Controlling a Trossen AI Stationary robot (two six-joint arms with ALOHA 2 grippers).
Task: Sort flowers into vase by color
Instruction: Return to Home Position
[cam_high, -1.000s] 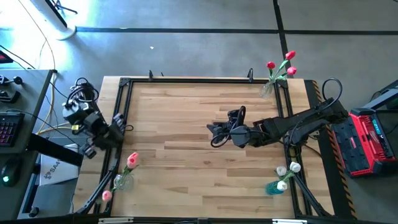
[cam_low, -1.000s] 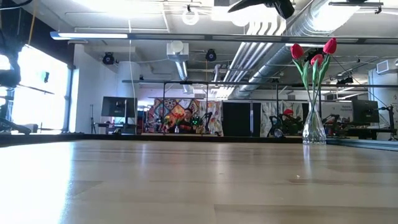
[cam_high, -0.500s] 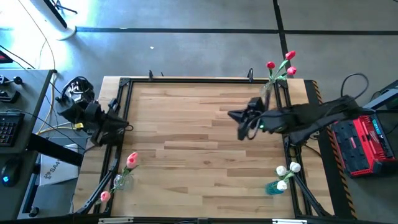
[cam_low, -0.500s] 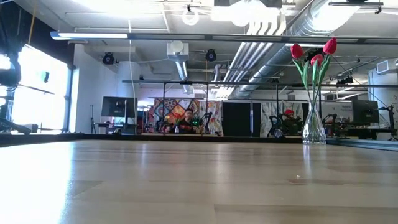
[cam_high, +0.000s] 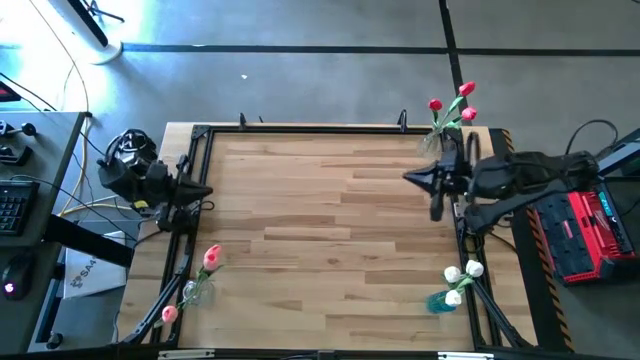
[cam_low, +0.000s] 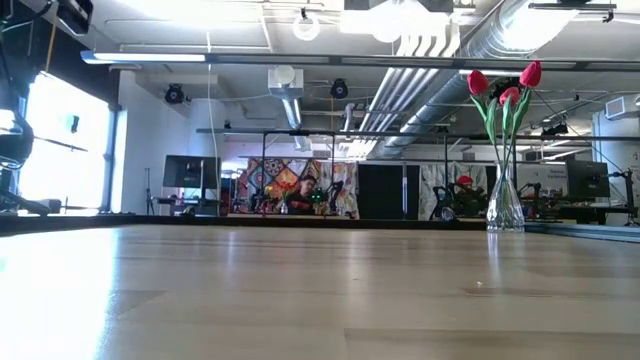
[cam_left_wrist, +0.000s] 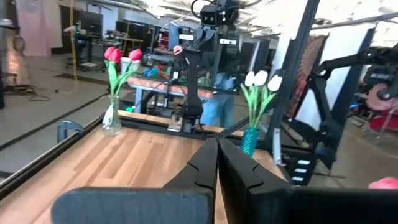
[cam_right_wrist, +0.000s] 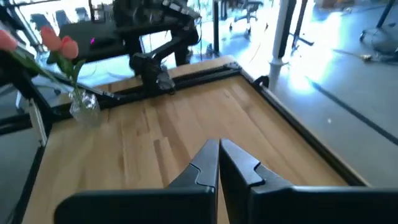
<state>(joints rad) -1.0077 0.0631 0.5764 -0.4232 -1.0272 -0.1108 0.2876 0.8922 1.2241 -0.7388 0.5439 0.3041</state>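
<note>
Three vases of flowers stand at the table's corners. Red tulips fill a clear vase at the far right. White tulips stand in a teal vase at the near right. Pink tulips stand in a clear vase at the near left. My left gripper hovers at the table's left edge, shut and empty, pointing level across the table. My right gripper hangs shut and empty above the right side, just near of the red tulips.
A black metal frame runs around the wooden tabletop. A red case sits off the table's right side, and a desk with a keyboard off its left. A person shows far back in the room.
My right gripper has drawn back from the middle of the table toward the right edge, rising and rolling as it went, and its fingers have shut. My left gripper has turned at the left edge to point level across the table and has shut. The flowers have stayed put.
</note>
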